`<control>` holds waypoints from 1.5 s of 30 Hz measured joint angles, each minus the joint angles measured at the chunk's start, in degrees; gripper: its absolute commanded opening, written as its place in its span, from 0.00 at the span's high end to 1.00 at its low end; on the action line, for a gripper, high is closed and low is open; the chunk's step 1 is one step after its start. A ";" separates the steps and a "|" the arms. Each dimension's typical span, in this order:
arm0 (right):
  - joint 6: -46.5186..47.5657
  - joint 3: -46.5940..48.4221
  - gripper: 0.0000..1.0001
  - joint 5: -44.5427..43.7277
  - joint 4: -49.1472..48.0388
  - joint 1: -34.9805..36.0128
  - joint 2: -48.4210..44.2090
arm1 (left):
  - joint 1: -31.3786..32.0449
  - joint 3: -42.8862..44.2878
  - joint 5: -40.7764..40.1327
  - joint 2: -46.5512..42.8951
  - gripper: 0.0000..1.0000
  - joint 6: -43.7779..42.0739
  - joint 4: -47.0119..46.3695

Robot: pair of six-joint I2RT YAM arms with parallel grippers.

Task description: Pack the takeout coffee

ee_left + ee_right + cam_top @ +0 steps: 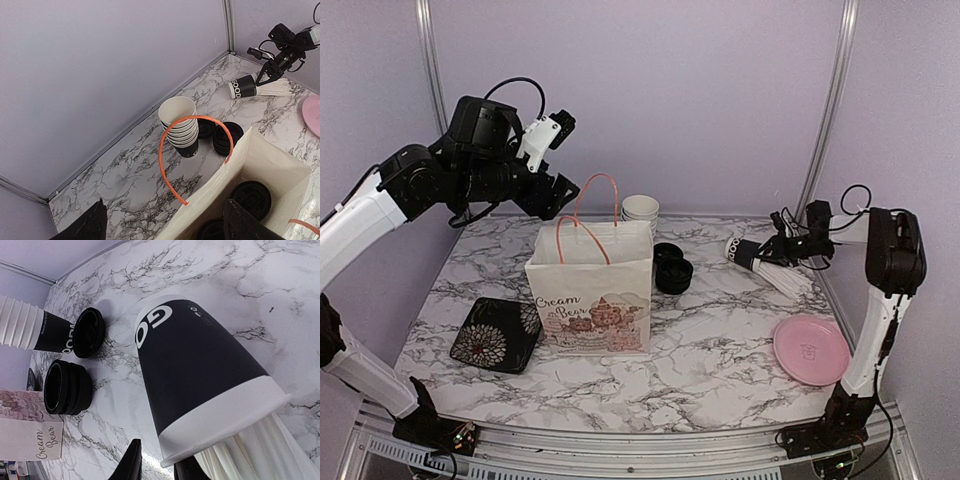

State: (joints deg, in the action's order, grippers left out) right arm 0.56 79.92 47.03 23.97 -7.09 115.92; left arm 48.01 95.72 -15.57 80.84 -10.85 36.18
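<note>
top: rear-high | left wrist: high | right wrist: low | shared: lids (673,268)

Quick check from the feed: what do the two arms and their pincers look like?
Both arms are white tubular links with bulky black joint housings. The left arm carries a white camera block and a looping black cable near its black left pincer. The right arm has thin black cables by its black right pincer.

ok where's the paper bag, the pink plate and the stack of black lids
paper bag (590,300): top external view, printed front face
pink plate (811,349): top external view, printed middle
stack of black lids (67,387): right wrist view, side of stack
</note>
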 measured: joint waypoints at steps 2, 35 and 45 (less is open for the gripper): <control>-0.04 0.00 0.83 0.15 -0.02 0.00 0.24 | 0.00 -0.24 0.00 0.00 0.19 0.07 0.15; 7.98 -0.17 1.00 -6.62 9.99 0.00 -5.66 | 0.00 -4.37 -0.48 -3.26 0.19 -0.09 0.66; 16.24 0.24 1.00 -19.58 17.33 4.96 -11.89 | 0.00 -4.76 -1.36 -4.59 0.19 -0.70 0.74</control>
State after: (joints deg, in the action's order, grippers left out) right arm 16.80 80.16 27.44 41.30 -2.13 104.03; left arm 48.01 90.96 -16.93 76.25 -11.55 36.93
